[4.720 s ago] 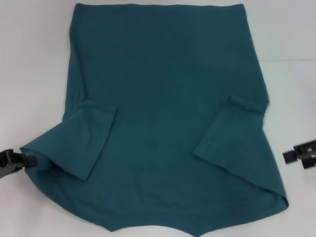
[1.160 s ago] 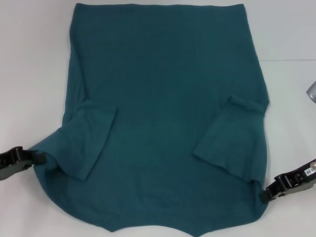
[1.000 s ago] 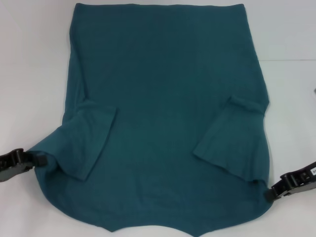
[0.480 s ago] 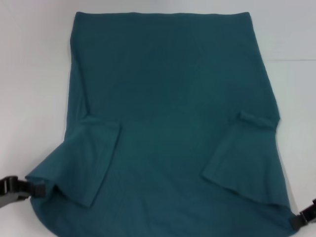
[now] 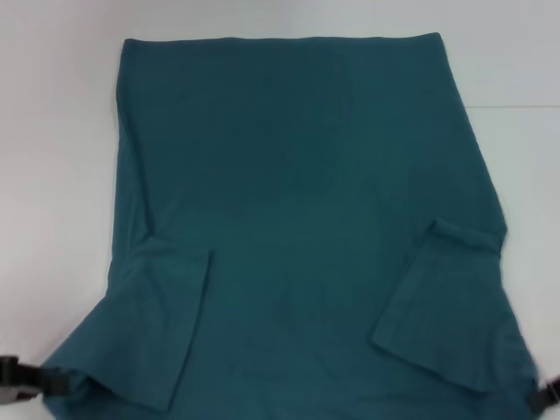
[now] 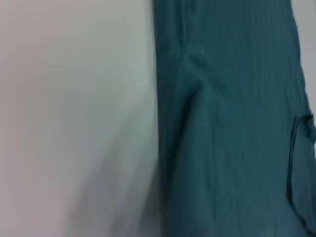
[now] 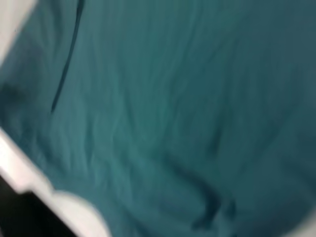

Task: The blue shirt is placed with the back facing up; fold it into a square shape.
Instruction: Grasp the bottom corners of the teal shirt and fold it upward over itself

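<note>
- Compared with the earlier head views, the blue shirt (image 5: 306, 227) had been drawn toward the robot: its far hem sat lower in the head view, and both near corners had slid down to the bottom edge.
- The left gripper (image 5: 35, 385) had shifted from mid-left to about 8 o'clock of the head view, and the right gripper (image 5: 542, 398) to about 4 o'clock, only partly in sight.
- The left gripper appeared clamped on the near left corner of the shirt; the right gripper's fingers appeared closed on the near right corner, though most of it was cut off.
- The shirt was spread plain side up over the middle of the white table (image 5: 52, 131), with both sleeves folded inward.
- The step in hand was judged to be pulling the near edge taut before a fold.
- The next move was judged to call for both corners being lifted evenly and carried toward 12 o'clock, with the edges kept aligned.
- Counted: one shirt, two folded-in sleeves, two grippers.
</note>
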Robot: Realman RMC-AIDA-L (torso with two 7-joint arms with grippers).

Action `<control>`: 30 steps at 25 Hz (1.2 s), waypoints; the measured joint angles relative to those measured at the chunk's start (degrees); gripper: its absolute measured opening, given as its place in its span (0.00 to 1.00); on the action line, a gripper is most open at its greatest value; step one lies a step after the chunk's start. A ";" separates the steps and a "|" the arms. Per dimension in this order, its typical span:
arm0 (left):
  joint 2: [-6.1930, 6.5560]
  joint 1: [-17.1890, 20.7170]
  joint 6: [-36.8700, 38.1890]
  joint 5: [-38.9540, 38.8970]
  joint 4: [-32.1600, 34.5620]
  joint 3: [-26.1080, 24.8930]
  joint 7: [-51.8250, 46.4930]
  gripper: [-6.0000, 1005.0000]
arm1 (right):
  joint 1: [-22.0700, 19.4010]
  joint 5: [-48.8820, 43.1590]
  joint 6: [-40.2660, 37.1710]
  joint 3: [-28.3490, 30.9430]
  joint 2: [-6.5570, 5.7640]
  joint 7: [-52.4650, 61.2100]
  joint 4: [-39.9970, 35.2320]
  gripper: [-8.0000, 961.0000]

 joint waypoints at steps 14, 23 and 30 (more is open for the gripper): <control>1.66 -17.22 -25.02 -1.77 -17.60 0.45 -7.47 0.01 | 2.44 18.71 23.40 8.70 1.93 0.85 1.47 0.07; 2.96 -27.10 -41.35 -1.40 -22.31 1.66 -11.68 0.01 | 7.67 20.36 41.60 6.13 2.46 0.74 3.02 0.07; 0.88 -29.96 -56.40 -1.44 -24.02 10.57 -14.76 0.01 | 12.81 17.30 59.51 -2.86 2.30 1.35 11.73 0.07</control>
